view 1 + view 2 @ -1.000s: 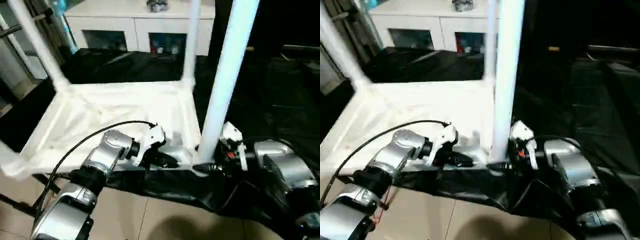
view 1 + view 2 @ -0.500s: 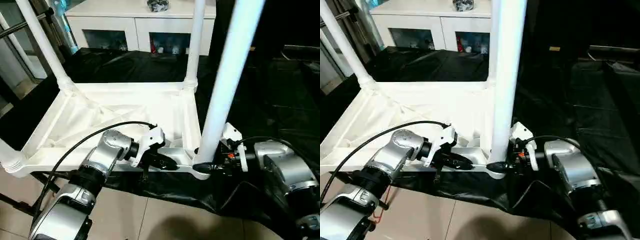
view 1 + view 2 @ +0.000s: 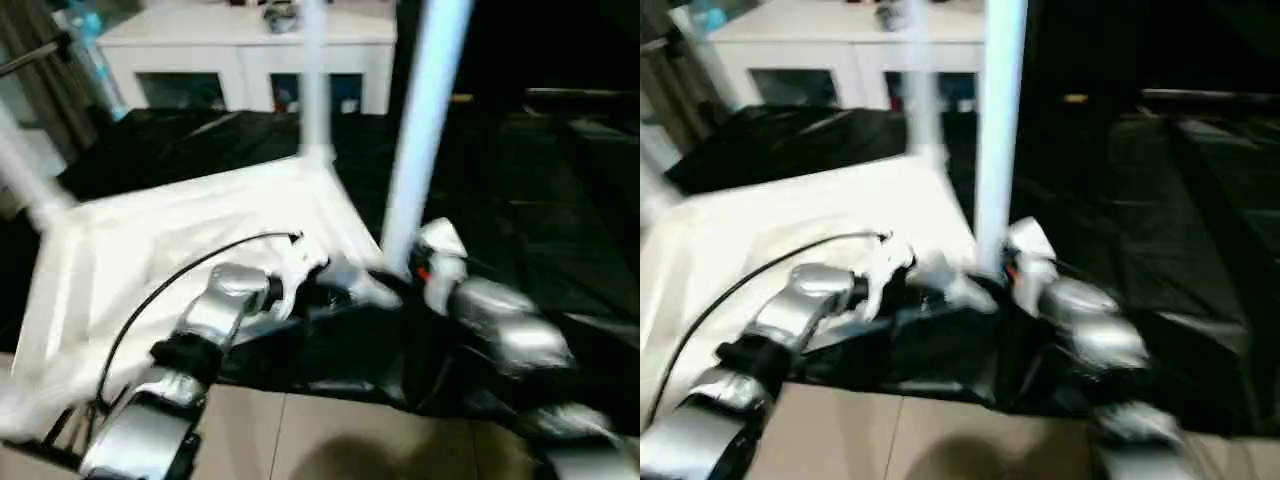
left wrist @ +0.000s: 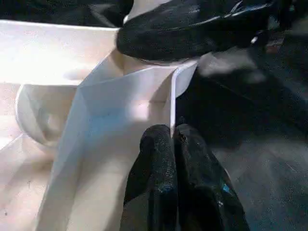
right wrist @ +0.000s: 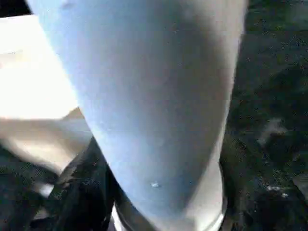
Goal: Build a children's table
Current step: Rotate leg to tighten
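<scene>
The white tabletop point(image 3: 180, 230) lies underside up on a black cloth, with white legs rising from its corner sockets. The near right leg point(image 3: 420, 130) stands tall between my arms; another leg point(image 3: 313, 80) rises at the far corner. My left gripper point(image 3: 335, 290) is at the near rim, just left of that socket. In the left wrist view its fingers point(image 4: 159, 159) are shut on the thin rim wall point(image 4: 172, 101). My right gripper point(image 3: 400, 275) is shut on the foot of the near right leg point(image 5: 154, 96), with a black finger point(image 5: 82, 192) beside the tube.
A white cabinet point(image 3: 240, 40) with glass-fronted compartments stands at the back. Black cloth point(image 3: 520, 180) covers the surface to the right and behind the tabletop. Beige floor tiles point(image 3: 330, 440) show below the near edge. A cable point(image 3: 170, 290) loops over my left forearm.
The whole picture has swung and blurred, so the camera is moving. The tabletop now sits skewed in view, with its near right corner higher. Both grippers keep their holds.
</scene>
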Available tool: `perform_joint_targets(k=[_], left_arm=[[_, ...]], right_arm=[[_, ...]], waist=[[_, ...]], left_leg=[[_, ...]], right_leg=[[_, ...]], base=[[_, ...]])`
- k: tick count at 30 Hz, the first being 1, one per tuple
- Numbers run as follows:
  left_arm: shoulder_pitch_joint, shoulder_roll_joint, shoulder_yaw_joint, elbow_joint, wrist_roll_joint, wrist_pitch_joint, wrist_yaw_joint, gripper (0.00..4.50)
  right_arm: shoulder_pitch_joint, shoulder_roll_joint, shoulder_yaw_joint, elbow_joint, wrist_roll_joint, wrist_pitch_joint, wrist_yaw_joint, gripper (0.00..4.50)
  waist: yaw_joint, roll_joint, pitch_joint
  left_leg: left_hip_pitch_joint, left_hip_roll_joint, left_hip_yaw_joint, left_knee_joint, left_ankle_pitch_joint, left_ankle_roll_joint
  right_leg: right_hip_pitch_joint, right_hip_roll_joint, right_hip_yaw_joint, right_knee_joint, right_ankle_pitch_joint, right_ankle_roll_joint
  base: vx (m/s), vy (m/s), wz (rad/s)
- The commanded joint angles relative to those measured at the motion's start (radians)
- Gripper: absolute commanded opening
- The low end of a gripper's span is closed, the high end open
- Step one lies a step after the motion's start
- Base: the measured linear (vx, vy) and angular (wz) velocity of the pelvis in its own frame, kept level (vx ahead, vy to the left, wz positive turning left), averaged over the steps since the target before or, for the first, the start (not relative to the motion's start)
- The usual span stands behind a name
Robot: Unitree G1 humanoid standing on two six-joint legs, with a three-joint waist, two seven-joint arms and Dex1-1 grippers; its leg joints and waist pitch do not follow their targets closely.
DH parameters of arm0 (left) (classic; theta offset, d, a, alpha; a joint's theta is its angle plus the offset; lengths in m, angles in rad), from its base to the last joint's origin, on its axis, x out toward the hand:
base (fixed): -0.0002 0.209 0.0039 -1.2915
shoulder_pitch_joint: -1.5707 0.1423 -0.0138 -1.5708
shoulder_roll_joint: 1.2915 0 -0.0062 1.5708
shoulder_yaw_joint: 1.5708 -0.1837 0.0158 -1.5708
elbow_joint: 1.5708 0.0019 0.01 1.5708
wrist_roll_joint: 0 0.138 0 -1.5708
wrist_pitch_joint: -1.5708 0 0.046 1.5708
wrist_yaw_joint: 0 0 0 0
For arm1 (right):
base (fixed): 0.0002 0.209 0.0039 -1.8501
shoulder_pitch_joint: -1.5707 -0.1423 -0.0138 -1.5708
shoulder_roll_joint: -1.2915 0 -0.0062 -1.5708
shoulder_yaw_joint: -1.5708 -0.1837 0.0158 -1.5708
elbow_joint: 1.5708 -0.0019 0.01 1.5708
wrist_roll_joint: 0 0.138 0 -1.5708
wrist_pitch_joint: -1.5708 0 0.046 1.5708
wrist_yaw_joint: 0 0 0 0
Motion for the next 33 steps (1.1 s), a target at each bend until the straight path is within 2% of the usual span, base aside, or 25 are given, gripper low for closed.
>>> perform_joint_targets(k=[1, 4, 6, 7, 8, 9, 13, 14, 16, 17, 19, 22, 25, 26, 27, 30, 33], left_arm=[[-0.039, -0.065, -0.014, -0.017, -0.02, -0.008, 0.033, 0.0], [-0.039, -0.074, -0.011, -0.019, -0.019, -0.016, 0.037, 0.0], [-0.034, -0.07, -0.013, -0.027, -0.021, -0.02, 0.023, 0.0], [-0.029, -0.062, -0.016, -0.032, -0.021, -0.03, 0.007, 0.0], [-0.027, -0.058, -0.018, -0.034, -0.022, -0.034, -0.001, 0.0], [-0.023, -0.05, -0.021, -0.04, -0.025, -0.041, -0.017, 0.0], [-0.013, -0.031, -0.029, -0.054, -0.032, -0.054, -0.067, 0.0], [-0.009, -0.022, -0.034, -0.059, -0.032, -0.059, -0.088, 0.0], [-0.005, -0.014, -0.038, -0.062, -0.033, -0.065, -0.108, 0.0], [0.001, 0.0, -0.042, -0.068, -0.038, -0.076, -0.145, 0.0], [0.003, 0.006, -0.045, -0.071, -0.04, -0.076, -0.161, 0.0], [0.01, 0.027, -0.053, -0.085, -0.05, -0.085, -0.222, 0.0], [0.018, 0.055, -0.064, -0.106, -0.063, -0.087, -0.298, 0.0], [0.018, 0.058, -0.065, -0.108, -0.063, -0.087, -0.304, 0.0], [0.02, 0.064, -0.067, -0.11, -0.065, -0.087, -0.319, 0.0], [0.021, 0.077, -0.07, -0.112, -0.067, -0.088, -0.35, 0.0], [0.019, 0.093, -0.071, -0.106, -0.061, -0.092, -0.377, 0.0]], right_arm=[[0.011, 0.083, 0.086, 0.089, -0.04, 0.015, 0.002, 2.58], [-0.024, 0.098, 0.089, 0.123, -0.056, -0.022, -0.011, 2.58], [-0.051, 0.1, 0.062, 0.143, -0.027, -0.022, 0.026, 3.14], [-0.065, 0.093, 0.055, 0.151, -0.017, -0.024, 0.05, 3.28], [-0.071, 0.089, 0.055, 0.155, -0.016, -0.028, 0.061, 3.28], [-0.079, 0.078, 0.059, 0.161, -0.016, -0.034, 0.082, 3.36], [-0.074, 0.034, 0.093, 0.143, -0.026, -0.048, 0.182, 3.71], [-0.066, 0.016, 0.108, 0.13, -0.029, -0.058, 0.228, 3.71], [-0.057, 0.001, 0.12, 0.119, -0.029, -0.067, 0.274, 3.71], [-0.024, -0.033, 0.144, 0.068, -0.012, -0.074, 0.388, 3.71], [-0.006, -0.051, 0.155, 0.04, 0.0, -0.07, 0.448, 3.71], [0.049, -0.108, 0.188, -0.055, 0.036, -0.058, 0.597, 3.71], [0.091, -0.191, 0.208, -0.127, 0.07, -0.029, 0.741, 3.71], [0.093, -0.199, 0.208, -0.133, 0.074, -0.023, 0.753, 3.71], [0.097, -0.22, 0.208, -0.146, 0.084, -0.005, 0.787, 3.48], [0.105, -0.267, 0.216, -0.185, 0.097, 0.044, 0.859, 3.41], [0.125, -0.319, 0.239, -0.242, 0.094, 0.083, 0.93, 3.06]], waist=[[-0.002, -0.011, -0.046], [0.001, -0.011, -0.051], [0.001, -0.009, -0.054], [0.001, -0.019, -0.053], [0.004, -0.013, -0.055], [0.003, -0.011, -0.056], [0.008, -0.013, -0.06], [0.009, -0.01, -0.06], [0.013, -0.013, -0.059], [0.016, -0.013, -0.058], [0.031, -0.012, -0.059], [0.045, -0.014, -0.059], [0.062, -0.011, -0.058], [0.062, -0.013, -0.057], [0.065, -0.012, -0.057], [0.072, -0.011, -0.059], [0.083, -0.015, -0.062]], left_leg=[[-0.011, 0.026, -0.014, -0.082, -0.257, 0.055], [-0.016, 0.028, -0.012, -0.079, -0.204, 0.085], [-0.018, 0.028, -0.012, -0.076, -0.171, 0.103], [-0.019, 0.029, -0.011, -0.076, -0.161, 0.111], [-0.019, 0.029, -0.011, -0.074, -0.142, 0.121], [-0.018, 0.03, -0.01, -0.072, -0.131, 0.13], [-0.017, 0.03, -0.008, -0.067, -0.1, 0.156], [-0.018, 0.03, -0.008, -0.065, -0.091, 0.163], [-0.019, 0.032, -0.005, -0.063, -0.076, 0.183], [-0.019, 0.031, -0.004, -0.062, -0.076, 0.186], [-0.017, 0.037, -0.002, -0.061, -0.076, 0.197], [-0.013, 0.039, -0.001, -0.061, -0.075, 0.198], [-0.008, 0.041, 0.0, -0.065, -0.099, 0.182], [-0.01, 0.041, 0.0, -0.065, -0.098, 0.181], [-0.01, 0.041, -0.001, -0.066, -0.097, 0.177], [-0.008, 0.041, -0.001, -0.064, -0.084, 0.173], [-0.01, 0.04, -0.001, -0.059, -0.049, 0.187]], right_leg=[[0.041, -0.043, 0.033, -0.084, -0.396, -0.174], [0.045, -0.042, 0.035, -0.075, -0.286, -0.206], [0.049, -0.042, 0.035, -0.067, -0.231, -0.225], [0.049, -0.041, 0.035, -0.067, -0.217, -0.229], [0.051, -0.044, 0.035, -0.061, -0.19, -0.241], [0.05, -0.043, 0.035, -0.058, -0.162, -0.252], [0.054, -0.043, 0.035, -0.051, -0.099, -0.273], [0.054, -0.043, 0.034, -0.049, -0.086, -0.276], [0.054, -0.043, 0.034, -0.048, -0.071, -0.283], [0.054, -0.042, 0.033, -0.049, -0.075, -0.283], [0.054, -0.041, 0.034, -0.046, -0.075, -0.278], [0.051, -0.04, 0.035, -0.046, -0.074, -0.278], [0.048, -0.041, 0.037, -0.048, -0.103, -0.275], [0.048, -0.04, 0.038, -0.048, -0.101, -0.276], [0.049, -0.039, 0.038, -0.047, -0.098, -0.278], [0.049, -0.04, 0.039, -0.045, -0.08, -0.28], [0.051, -0.041, 0.039, -0.04, -0.042, -0.28]], base=[[0.0, 0.0, 0.0], [0.0, 0.0, 0.0], [0.0, 0.0, 0.0], [0.0, 0.0, 0.0], [0.0, 0.0, 0.0], [0.0, 0.0, 0.0], [0.0, 0.0, 0.0], [0.0, 0.0, 0.0], [0.0, 0.0, 0.0], [0.0, 0.0, 0.0], [0.0, 0.0, 0.0], [0.0, 0.0, 0.0], [0.0, 0.0, 0.0], [0.0, 0.0, 0.0], [0.0, 0.0, 0.0], [0.0, 0.0, 0.0], [0.0, 0.0, 0.0]])
